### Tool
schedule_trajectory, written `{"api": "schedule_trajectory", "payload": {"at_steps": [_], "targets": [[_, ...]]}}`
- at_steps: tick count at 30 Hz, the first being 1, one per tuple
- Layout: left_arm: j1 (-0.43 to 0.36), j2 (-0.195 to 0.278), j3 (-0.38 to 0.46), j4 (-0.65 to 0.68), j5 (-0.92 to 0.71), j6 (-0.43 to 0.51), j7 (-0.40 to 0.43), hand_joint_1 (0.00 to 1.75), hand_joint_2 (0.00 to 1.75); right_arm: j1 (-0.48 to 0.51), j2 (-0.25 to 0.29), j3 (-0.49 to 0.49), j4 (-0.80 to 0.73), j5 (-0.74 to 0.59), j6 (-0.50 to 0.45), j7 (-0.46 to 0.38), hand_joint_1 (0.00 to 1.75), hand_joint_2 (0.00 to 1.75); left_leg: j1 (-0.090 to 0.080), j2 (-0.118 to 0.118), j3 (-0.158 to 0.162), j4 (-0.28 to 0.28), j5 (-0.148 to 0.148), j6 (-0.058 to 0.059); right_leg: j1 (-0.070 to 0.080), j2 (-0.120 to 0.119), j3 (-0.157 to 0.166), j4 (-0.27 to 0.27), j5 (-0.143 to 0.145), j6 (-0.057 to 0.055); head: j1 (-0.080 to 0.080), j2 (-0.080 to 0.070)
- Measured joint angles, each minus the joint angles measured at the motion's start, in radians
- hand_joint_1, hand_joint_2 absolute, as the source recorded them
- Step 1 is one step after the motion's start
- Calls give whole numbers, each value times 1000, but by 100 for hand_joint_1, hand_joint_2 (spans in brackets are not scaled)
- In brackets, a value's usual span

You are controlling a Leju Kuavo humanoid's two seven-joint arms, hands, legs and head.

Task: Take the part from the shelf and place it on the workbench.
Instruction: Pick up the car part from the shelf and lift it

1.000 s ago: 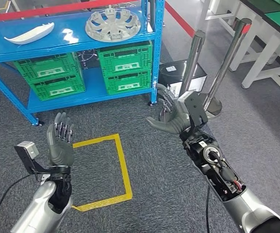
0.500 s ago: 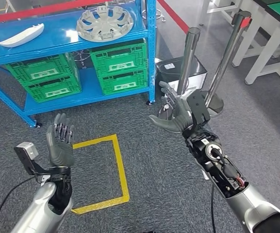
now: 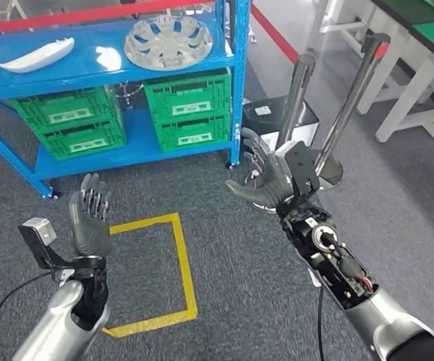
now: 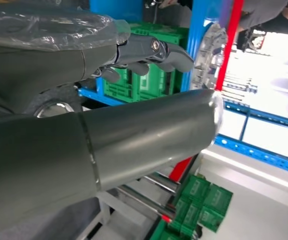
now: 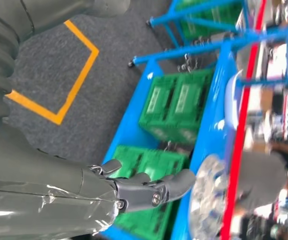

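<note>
The hubcap (image 3: 168, 39) lies flat on the top board of the blue shelf (image 3: 106, 59), near that board's right end, close to the right front post. A long white trim piece (image 3: 32, 53) lies near the left end of the same board, its long axis running along the board. The task does not say which of the two is the part; the hubcap looks the likelier, since both palms are raised as if to take something wide.

Both hands are held up in front of the shelf, well short of it, over the grey carpet. The left hand (image 3: 91, 218) is upright with its palm turned inward, fingers apart and holding nothing. The right hand (image 3: 262, 178) has its palm turned inward, fingers spread, also holding nothing. The hubcap lies ahead of and above both hands, between them from side to side and a little nearer the left hand. It is round, so it has no long axis to line up with; I judge the move needs a hand on each side of the rim.

The head view shows the hubcap's place on the board and the green crates (image 3: 189, 107) beneath. The right wrist view shows the right hand's fingers (image 5: 161, 190) reaching towards the rim of the hubcap (image 5: 206, 200). The left wrist view shows the hubcap (image 4: 208, 55) edge-on past the left hand's fingers (image 4: 161, 52).
</note>
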Motion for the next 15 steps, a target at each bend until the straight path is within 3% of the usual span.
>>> {"api": "schedule_trajectory", "payload": {"at_steps": [2, 3, 4, 7, 9, 13, 15], "targets": [[3, 0, 0, 0, 2, -1, 0, 0, 0, 1, 0, 3, 4, 0, 3, 0, 0, 175, 2, -1, 5, 0, -4, 1, -6, 0, -69, 125, -45, 8, 4, 0], [5, 0, 0, 0, 2, -2, 0, 0, 0, 2, 0, 4, 6, 0, 3, 0, 0, 175, 3, -2, 8, 1, -8, 0, -9, -1, -91, 154, -44, 13, 6, 0], [7, 0, 0, 0, 2, -2, 0, 0, 0, 2, 0, 4, 8, 0, 3, 0, 0, 175, 4, -3, 10, 5, -12, -3, -12, -1, -94, 146, -24, 17, 6, 0], [7, 1, -1, 0, 3, -3, 0, 0, 0, 1, 0, 5, 11, 0, 4, 0, 0, 175, 8, -7, 17, 24, -33, -16, -19, -2, -18, -34, 81, 26, 11, 0], [7, 1, -1, 0, 4, -5, -1, 0, 0, 1, 0, 5, 13, 0, 7, 0, 0, 175, 7, -8, 14, 37, -42, -27, -18, 1, 15, -104, 97, 17, 12, 0], [7, 2, -3, 0, 6, -6, -4, 0, 0, 3, 0, 4, 13, 1, 14, 0, 0, 0, 8, -8, 8, 57, -59, -46, -17, 5, 26, -112, 88, -14, 6, 0], [5, 2, -3, 0, 6, -6, -6, 0, 0, 2, 0, 4, 13, 2, 16, 0, 0, 0, 11, -5, -40, 152, -101, -58, -21, 3, 33, -115, 83, -24, -2, 0]]}}
